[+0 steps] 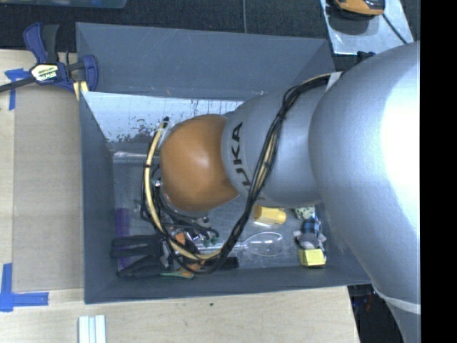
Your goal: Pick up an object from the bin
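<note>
Two yellow blocks (pixel 312 257) | clear piece (pixel 261 245) | purple thing (pixel 123 221) beside parted pincer (pixel 118 259) | arm (pixel 357 156) overhead

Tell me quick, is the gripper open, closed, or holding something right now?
Gripper: open, with nothing visible in its grasp.

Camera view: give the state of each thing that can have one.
Gripper: open, low by the bin's left wall.
Purple thing: lying beside the gripper, not held.
Yellow block: lying loose, partly under the arm.
Clear plastic piece: lying flat on the floor.
Small yellow cube: resting near the right wall.
</note>
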Robot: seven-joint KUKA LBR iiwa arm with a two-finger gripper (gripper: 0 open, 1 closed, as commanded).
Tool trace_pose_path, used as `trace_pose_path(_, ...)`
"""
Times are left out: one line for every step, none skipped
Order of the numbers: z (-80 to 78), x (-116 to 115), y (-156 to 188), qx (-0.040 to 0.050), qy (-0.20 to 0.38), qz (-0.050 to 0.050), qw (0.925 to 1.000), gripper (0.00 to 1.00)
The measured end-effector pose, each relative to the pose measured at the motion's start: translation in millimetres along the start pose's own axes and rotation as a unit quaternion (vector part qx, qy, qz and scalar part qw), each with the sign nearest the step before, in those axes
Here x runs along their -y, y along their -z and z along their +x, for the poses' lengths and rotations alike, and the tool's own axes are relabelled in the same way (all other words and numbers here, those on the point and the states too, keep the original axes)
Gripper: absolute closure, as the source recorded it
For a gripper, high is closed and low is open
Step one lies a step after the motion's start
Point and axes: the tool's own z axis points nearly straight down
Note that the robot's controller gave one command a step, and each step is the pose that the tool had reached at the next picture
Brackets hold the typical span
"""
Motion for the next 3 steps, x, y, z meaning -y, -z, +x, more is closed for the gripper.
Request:
trace_pose_path(8.4,23,-21,0.0037,-0.055,0.000,0.9985,0.00)
trace_pose_path(2.3,6,-13,0.0020,-0.005,0.000,1.0000,1.00)
trace_pose_path(2.3,6,-13,0.0019,-0.005,-0.001,1.0000,1.00)
